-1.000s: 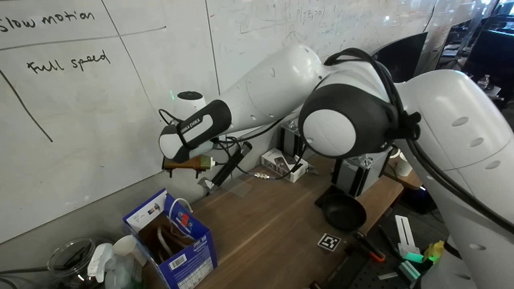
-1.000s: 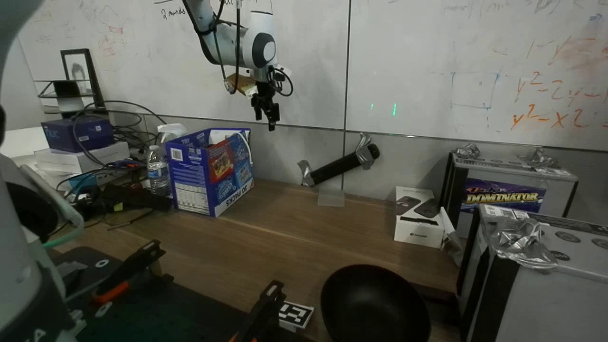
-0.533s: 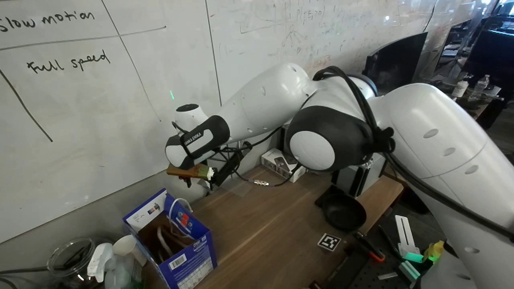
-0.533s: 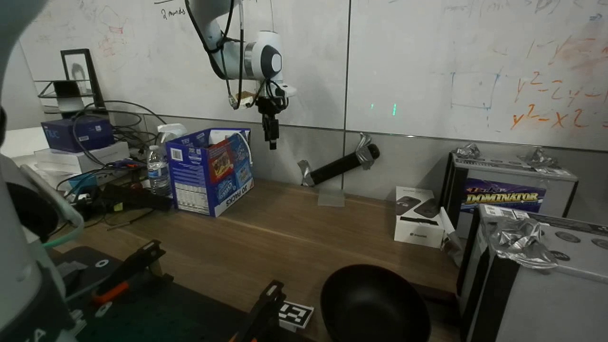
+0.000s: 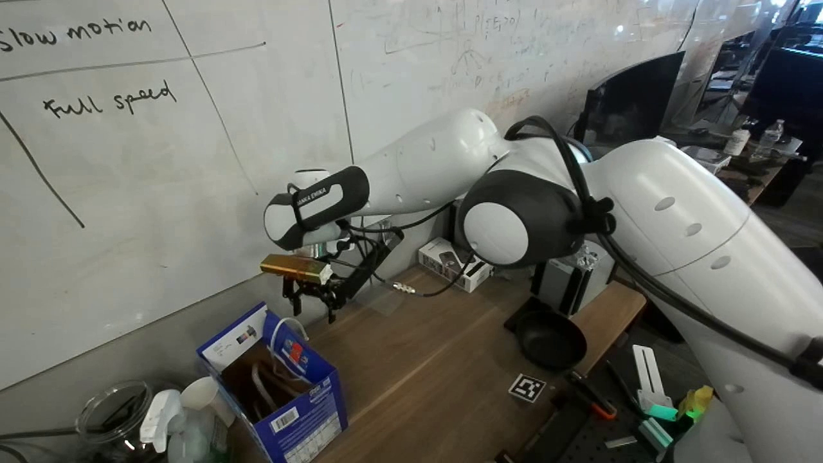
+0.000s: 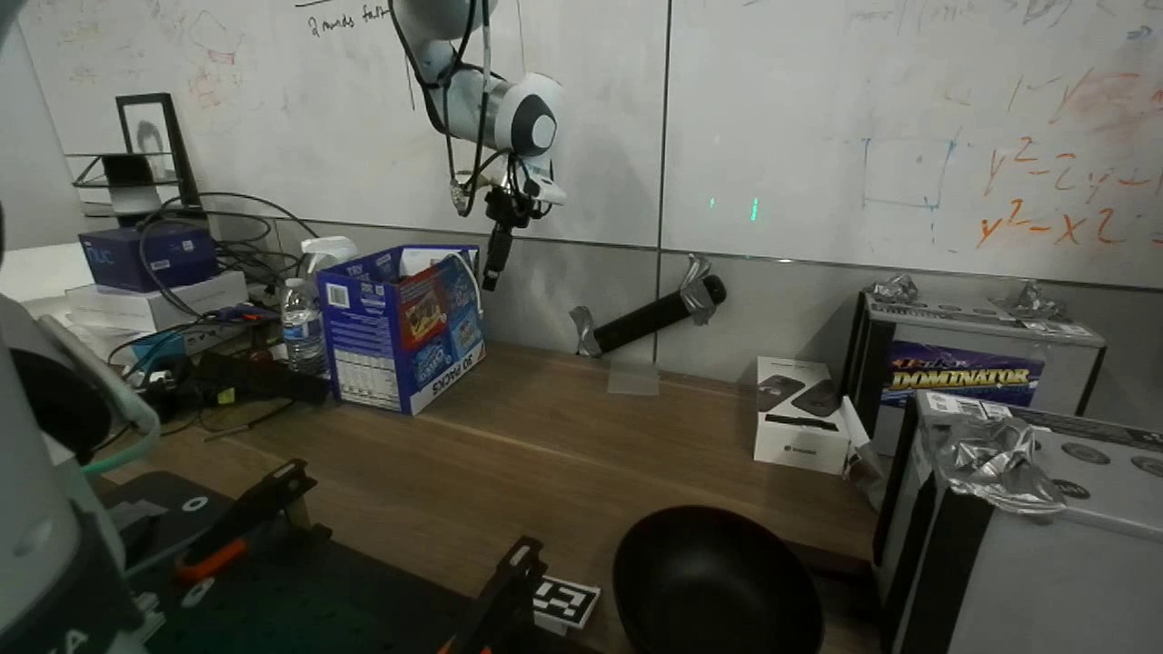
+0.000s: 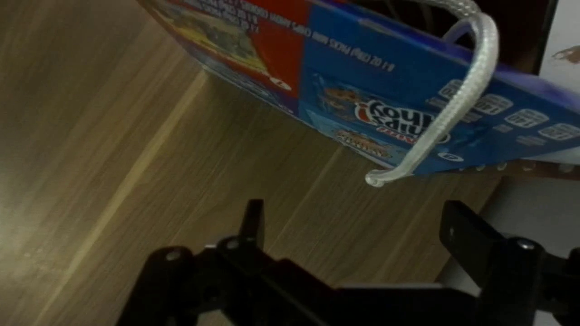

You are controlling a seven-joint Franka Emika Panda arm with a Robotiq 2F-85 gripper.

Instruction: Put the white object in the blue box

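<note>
Your tool point(image 7: 353, 222) is hovering near the box point(image 6: 368, 318), just off its printed side; its jaws are standing wide apart with nothing between them; the rope point(image 7: 457, 102) is lying partly inside the box, with one end crossing over the rim and dangling outside beside the printed side, seemingly short of the counter point(image 6: 581, 436); so you are probably aiming to catch that end and bring it in.

The chief risk is coming from how near the rope is hanging to the box's wall; if you are closing with one jaw over the rim, you are risking a pinch of cardboard along with rope, and then a lift or tilt of the whole box; the box is looking light, too; if you are swinging in low, you are likely shoving it, perhaps into the bottle point(image 6: 303, 327) beside it; the rope is looking thin and limp, so if you are misjudging its height, you are probably closing on air or merely brushing the end aside; if you are pulling that end too far outward, you are risking dragging out the strands resting in the box; and if you are letting go before the end is clearing the rim, it is probably flopping down outside the box.
</note>
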